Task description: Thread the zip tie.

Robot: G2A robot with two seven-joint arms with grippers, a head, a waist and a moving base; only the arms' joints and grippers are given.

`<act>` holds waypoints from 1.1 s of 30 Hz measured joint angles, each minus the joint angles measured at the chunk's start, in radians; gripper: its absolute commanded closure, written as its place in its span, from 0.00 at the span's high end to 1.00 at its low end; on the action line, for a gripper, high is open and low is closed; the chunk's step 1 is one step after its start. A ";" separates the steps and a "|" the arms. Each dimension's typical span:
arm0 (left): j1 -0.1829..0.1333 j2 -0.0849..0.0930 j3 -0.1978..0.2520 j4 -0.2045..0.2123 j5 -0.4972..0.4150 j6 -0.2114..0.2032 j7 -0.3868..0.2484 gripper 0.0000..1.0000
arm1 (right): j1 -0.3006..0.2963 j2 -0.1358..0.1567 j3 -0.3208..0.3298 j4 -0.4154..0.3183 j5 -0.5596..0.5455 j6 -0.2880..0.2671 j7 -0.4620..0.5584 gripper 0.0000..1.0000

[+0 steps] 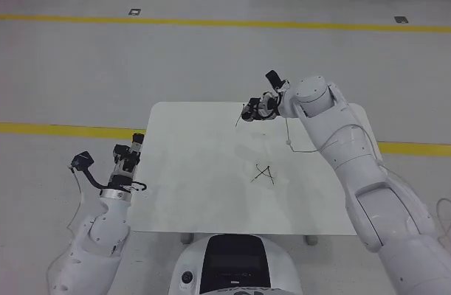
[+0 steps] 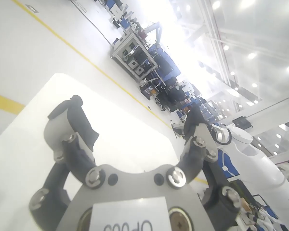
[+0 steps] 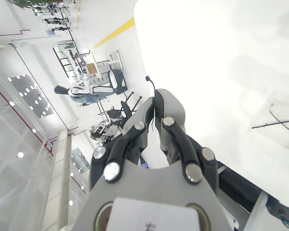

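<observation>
At the far table edge: right gripper [image 3: 154, 102], grey fingers pressed together, pinching a thin black zip tie [image 3: 151, 82] above the smooth white table [image 1: 203, 169].
Hard to see: the strap is mostly outside the fingers; its small square head and a long piece stick out.
Near the table middle: loose ties [image 1: 263, 174], thin, black, lying crossed, well apart from both grippers.
Left gripper [image 2: 133, 108]: at the left table edge, black-tipped fingers spread wide and empty.
</observation>
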 measured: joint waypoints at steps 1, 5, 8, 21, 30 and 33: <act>0.000 0.000 0.000 0.000 0.000 0.000 0.000 1.00 | -0.001 0.000 0.000 -0.001 0.000 0.000 0.000 0.00; -0.006 0.004 0.018 0.003 0.146 -0.040 0.007 1.00 | -0.026 0.005 0.011 -0.032 0.013 0.000 -0.018 0.00; -0.002 0.010 0.028 0.010 0.364 -0.056 0.042 1.00 | -0.034 0.008 0.011 -0.041 0.015 0.000 -0.001 0.00; -0.010 0.013 0.059 0.048 0.642 -0.054 0.115 1.00 | -0.041 0.001 0.004 -0.044 0.039 -0.002 -0.018 0.00; 0.010 0.031 0.082 0.003 1.151 -0.001 0.088 1.00 | -0.041 -0.024 -0.072 -0.043 0.021 0.000 -0.016 0.00; 0.012 0.026 0.090 -0.003 1.177 0.044 0.106 1.00 | -0.028 -0.033 -0.083 -0.025 0.033 0.000 -0.018 0.00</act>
